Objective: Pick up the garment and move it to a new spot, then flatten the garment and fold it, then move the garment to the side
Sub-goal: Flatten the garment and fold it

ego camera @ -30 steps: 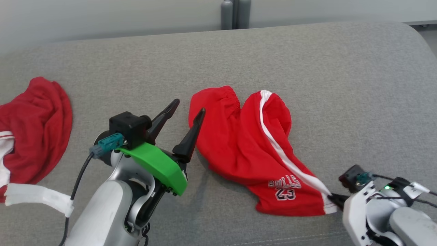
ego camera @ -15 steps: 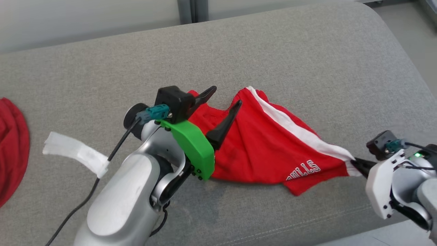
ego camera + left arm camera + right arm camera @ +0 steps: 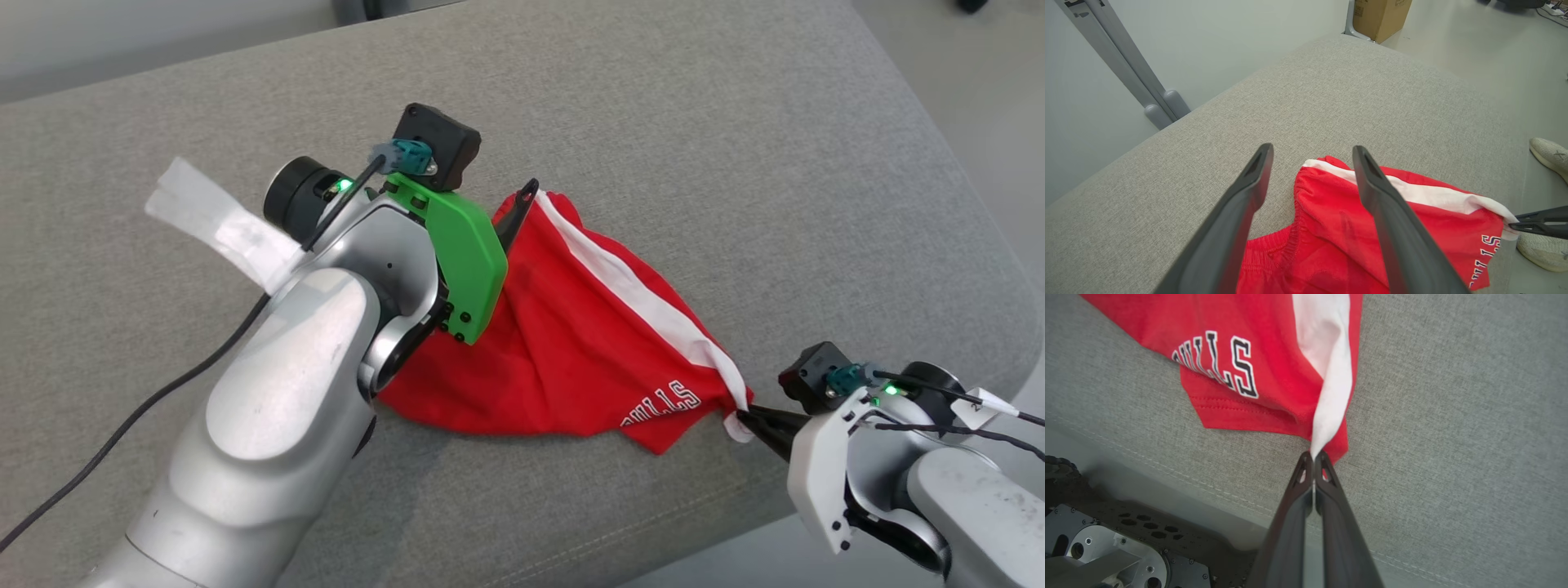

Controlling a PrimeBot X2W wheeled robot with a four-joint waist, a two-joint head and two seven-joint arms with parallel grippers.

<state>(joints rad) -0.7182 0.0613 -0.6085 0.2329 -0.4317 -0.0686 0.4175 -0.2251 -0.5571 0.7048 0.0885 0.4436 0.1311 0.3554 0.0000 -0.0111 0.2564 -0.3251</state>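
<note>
Since a second ago, the red shorts [image 3: 588,343] have been drawn taut across the grey cushion [image 3: 735,163] toward 4 o'clock. Their white-striped hem corner is pinched by the fully closed right gripper [image 3: 744,418]. At their 11 o'clock end, the left gripper [image 3: 1310,153] is spread wide over the waistband, with nothing held.

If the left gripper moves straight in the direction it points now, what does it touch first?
Probably the red shorts: their waistband corner lies inside the open left gripper. Depth is unclear, so it may reach the grey cushion instead.
</note>
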